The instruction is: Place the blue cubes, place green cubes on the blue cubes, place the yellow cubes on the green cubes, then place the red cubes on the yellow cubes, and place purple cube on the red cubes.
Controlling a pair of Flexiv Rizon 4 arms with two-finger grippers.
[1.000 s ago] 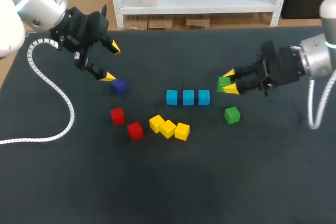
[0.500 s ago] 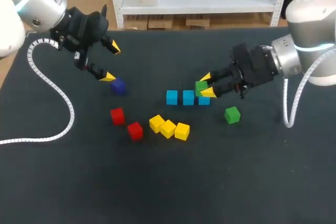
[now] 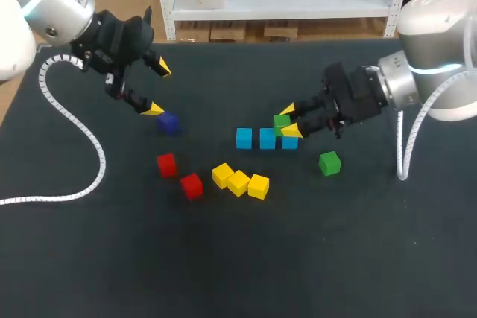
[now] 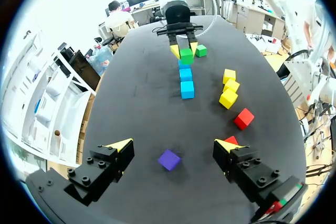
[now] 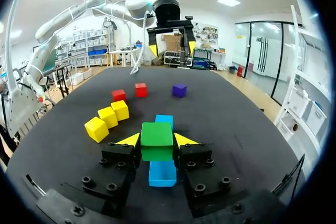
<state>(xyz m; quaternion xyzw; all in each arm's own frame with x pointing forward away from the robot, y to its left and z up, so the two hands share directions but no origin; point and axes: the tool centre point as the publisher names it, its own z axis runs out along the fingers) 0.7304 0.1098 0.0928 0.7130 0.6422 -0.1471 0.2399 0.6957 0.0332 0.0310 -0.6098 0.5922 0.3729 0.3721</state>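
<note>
The right hand [image 3: 288,120] holds a green cube [image 3: 282,120] over the row of blue cubes [image 3: 267,138]
Its fingers are clamped on the cube above the row's end nearest that arm; a second green cube [image 3: 329,162] lies nearby on the tabletop [image 3: 223,258]. The left hand [image 3: 157,88] hangs, fingers apart, over the purple cube [image 3: 168,121]

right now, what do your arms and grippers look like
Left arm and right arm are rounded silver-white tubes with thin teal rings. The left gripper and right gripper are black and bolted, their fingers tipped with yellow wedges. A white ribbed hose trails from the left arm; another from the right.
</note>
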